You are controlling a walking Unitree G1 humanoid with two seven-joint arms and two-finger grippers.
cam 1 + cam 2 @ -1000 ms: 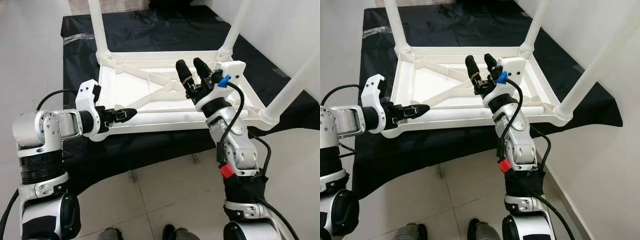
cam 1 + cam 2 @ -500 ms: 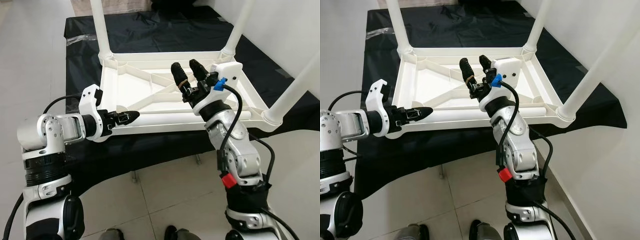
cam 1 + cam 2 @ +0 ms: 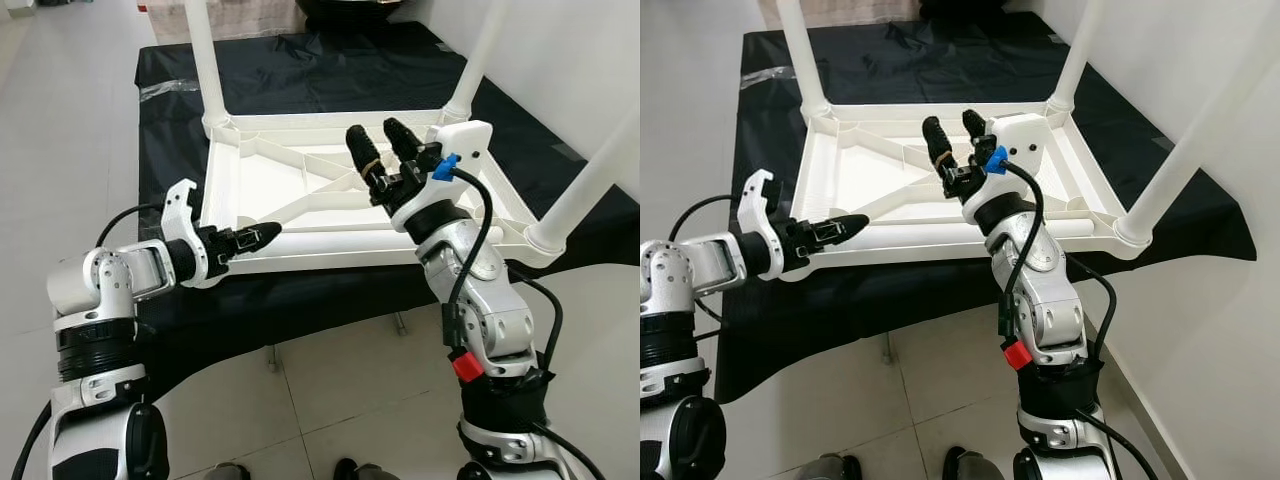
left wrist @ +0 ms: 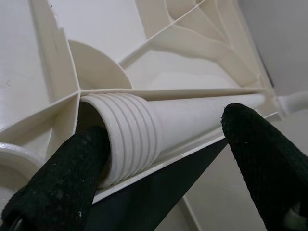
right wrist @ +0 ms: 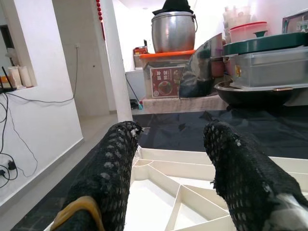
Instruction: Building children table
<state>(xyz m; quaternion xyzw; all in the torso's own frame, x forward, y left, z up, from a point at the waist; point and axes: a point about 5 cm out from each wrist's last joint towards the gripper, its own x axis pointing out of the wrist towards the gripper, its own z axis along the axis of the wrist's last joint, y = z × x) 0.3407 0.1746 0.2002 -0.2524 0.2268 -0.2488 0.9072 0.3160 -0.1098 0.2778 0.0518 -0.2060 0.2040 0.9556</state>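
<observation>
Table top (image 3: 290,190) lies upside down on black cloth (image 3: 300,70), tile floor below. Left gripper (image 3: 262,236) fingers straddle loose leg (image 4: 192,113), not clamped; right gripper (image 3: 385,150) spread wide at 1 o'clock. Chinese writing on a red box in the background.

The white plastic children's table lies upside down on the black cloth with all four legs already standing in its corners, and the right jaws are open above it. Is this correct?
Not quite: three white legs stand in its corners. The fourth white plastic leg lies loose along the near edge of the upside-down white plastic table, its ribbed end at the left gripper, as the left wrist view shows. The black cloth and the open right gripper are as stated.
</observation>
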